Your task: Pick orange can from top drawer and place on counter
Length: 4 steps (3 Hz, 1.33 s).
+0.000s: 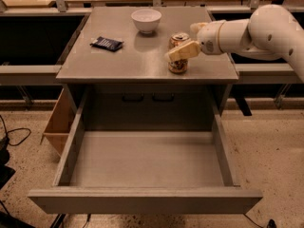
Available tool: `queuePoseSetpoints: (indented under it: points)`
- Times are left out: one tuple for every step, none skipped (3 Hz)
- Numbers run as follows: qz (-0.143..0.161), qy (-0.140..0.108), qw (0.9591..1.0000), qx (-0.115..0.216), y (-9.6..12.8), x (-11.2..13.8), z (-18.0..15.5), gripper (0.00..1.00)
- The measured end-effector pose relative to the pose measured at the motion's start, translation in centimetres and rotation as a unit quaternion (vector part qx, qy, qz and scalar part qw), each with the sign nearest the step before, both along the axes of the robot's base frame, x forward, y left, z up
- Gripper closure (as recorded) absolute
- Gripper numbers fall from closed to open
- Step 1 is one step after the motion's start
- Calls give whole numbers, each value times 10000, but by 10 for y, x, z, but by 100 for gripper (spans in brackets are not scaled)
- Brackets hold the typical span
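1. The orange can [178, 66] stands upright on the counter [142, 63], towards the right front corner and a little back from the front edge. Its silver top faces up.
2. The gripper [182, 42] is right at the can, reaching in from the right at the end of the white arm [259, 30]. Part of the gripper crosses the can's upper front, so only the top and the lower band of the can show.
3. The gripper is not clamped on the can; it is wide open.
4. The top drawer [142, 158] is pulled fully out towards the camera, its flat grey bottom and low side walls in plain sight and its front panel nearest the viewer. The can is well apart from it – up on the counter, not inside.
5. A white bowl [146, 20] sits near the counter's back edge, behind and to the left of the can and apart from it.
6. A dark packet [107, 43] lies flat on the left part of the counter, well away from both bowl and can.
7. Below the counter, behind the open drawer, is a grey panel [147, 109] with two dark handles side by side.
8. A pale brown box [59, 122] leans beside the cabinet's left side on the speckled floor [266, 146].
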State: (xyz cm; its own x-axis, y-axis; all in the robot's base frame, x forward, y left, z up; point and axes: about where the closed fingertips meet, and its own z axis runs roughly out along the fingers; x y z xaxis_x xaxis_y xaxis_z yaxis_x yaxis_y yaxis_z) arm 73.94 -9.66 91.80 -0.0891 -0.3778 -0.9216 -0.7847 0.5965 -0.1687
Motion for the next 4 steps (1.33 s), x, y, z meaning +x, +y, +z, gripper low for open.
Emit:
queuePoseSetpoints:
  points:
    - [53, -71, 10000, -30, 5, 2, 12, 0]
    - [237, -389, 9982, -383, 8, -18, 83, 0]
    - [-112, -888, 9932, -746, -14, -64, 141, 0]
    - [-589, -1342, 9809, -1276, -26, -109, 160, 0]
